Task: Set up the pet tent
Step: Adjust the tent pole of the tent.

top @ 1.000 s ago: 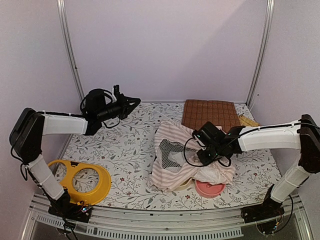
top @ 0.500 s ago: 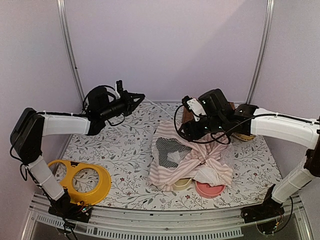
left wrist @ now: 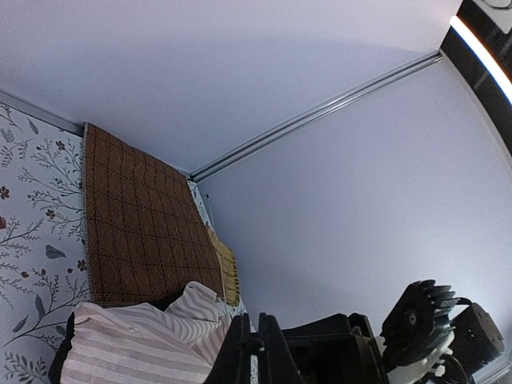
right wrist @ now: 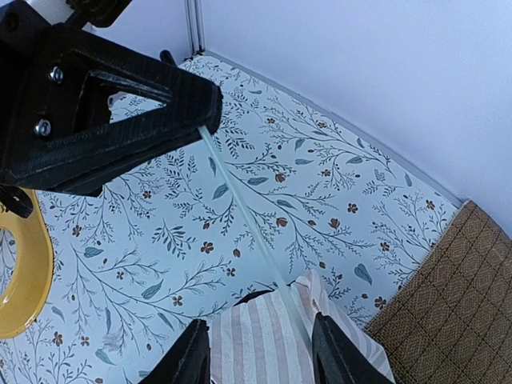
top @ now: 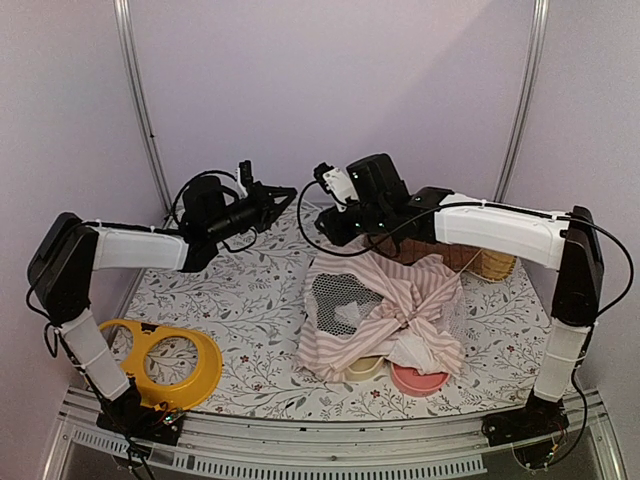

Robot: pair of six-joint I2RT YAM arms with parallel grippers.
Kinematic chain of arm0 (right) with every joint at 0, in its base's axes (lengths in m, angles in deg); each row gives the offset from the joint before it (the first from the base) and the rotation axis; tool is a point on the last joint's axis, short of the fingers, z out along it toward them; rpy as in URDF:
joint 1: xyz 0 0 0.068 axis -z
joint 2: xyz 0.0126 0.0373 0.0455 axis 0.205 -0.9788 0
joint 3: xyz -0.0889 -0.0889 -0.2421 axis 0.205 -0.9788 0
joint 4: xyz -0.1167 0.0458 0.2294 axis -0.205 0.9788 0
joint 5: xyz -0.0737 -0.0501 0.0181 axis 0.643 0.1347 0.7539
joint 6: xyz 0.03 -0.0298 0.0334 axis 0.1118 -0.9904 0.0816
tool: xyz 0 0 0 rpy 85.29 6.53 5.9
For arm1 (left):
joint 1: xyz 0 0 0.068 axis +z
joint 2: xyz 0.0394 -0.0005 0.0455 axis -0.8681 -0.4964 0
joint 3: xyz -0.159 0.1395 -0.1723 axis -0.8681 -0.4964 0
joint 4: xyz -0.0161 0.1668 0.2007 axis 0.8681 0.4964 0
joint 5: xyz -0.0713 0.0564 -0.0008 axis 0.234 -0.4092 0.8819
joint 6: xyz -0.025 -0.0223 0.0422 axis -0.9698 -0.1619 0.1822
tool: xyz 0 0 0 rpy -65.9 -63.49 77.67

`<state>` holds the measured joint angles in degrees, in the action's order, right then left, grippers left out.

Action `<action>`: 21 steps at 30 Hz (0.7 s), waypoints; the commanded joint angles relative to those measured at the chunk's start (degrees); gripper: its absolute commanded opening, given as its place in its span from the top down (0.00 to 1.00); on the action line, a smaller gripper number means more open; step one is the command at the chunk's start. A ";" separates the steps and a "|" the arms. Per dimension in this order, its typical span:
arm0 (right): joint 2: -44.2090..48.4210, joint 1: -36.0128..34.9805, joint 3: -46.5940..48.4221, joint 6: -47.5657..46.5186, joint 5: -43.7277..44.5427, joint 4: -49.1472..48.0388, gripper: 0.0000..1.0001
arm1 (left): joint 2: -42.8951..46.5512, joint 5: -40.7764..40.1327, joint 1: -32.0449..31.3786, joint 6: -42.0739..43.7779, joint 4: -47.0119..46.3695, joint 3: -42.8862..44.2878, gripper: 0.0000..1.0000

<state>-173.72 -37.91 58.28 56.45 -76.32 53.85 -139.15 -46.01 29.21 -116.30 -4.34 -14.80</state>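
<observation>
- Two arms reach toward the far middle of the floral desk (top: pixel 250 290), their hands close together above its back edge.
- Left hand (right wrist: pixel 210 112): its black fingers are pressed together on the end of a thin clear pole (right wrist: pixel 244 212), which comes out of the tip.
- From there the pole slants down across the desk and runs into the striped fabric of the pet tent (top: pixel 400 310).
- Right hand (right wrist: pixel 262 356): its two black fingers (right wrist: pixel 194 356) stand apart. The pole and a fold of striped fabric pass between them, and neither finger visibly presses on the pole. It grips nothing that I can see.
- The pet tent lies collapsed in a crumpled heap at right-centre of the desk, below the right arm, with a dark mesh panel (top: pixel 338 295) facing up on its left side.
- A pink bowl (top: pixel 420 380) and a cream bowl (top: pixel 362 367) peek out from under the heap's near edge.
- A brown quilted mat (left wrist: pixel 136 216) lies flat at the far right corner, just behind the tent and touching its far fold in the left wrist view.
- A yellow ring-shaped dish (top: pixel 165 360) sits at the near left, well apart from the tent.
</observation>
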 commanded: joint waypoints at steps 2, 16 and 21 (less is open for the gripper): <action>-0.65 0.47 2.82 -2.81 -2.68 -3.60 0.58 | -4.17 13.18 -8.63 -1.18 5.34 0.24 1.00; -3.57 5.49 6.17 -8.55 -13.23 -3.09 0.61 | -4.73 14.92 -9.39 -0.11 6.39 1.70 1.00; -3.53 6.49 6.11 -9.37 -17.09 -4.15 0.59 | -4.43 15.12 -9.49 0.59 7.08 1.84 1.00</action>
<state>-176.50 -32.20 62.82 48.78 -89.13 50.55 -141.64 -45.46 27.81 -115.43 -5.80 -11.81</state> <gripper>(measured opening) 0.409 0.007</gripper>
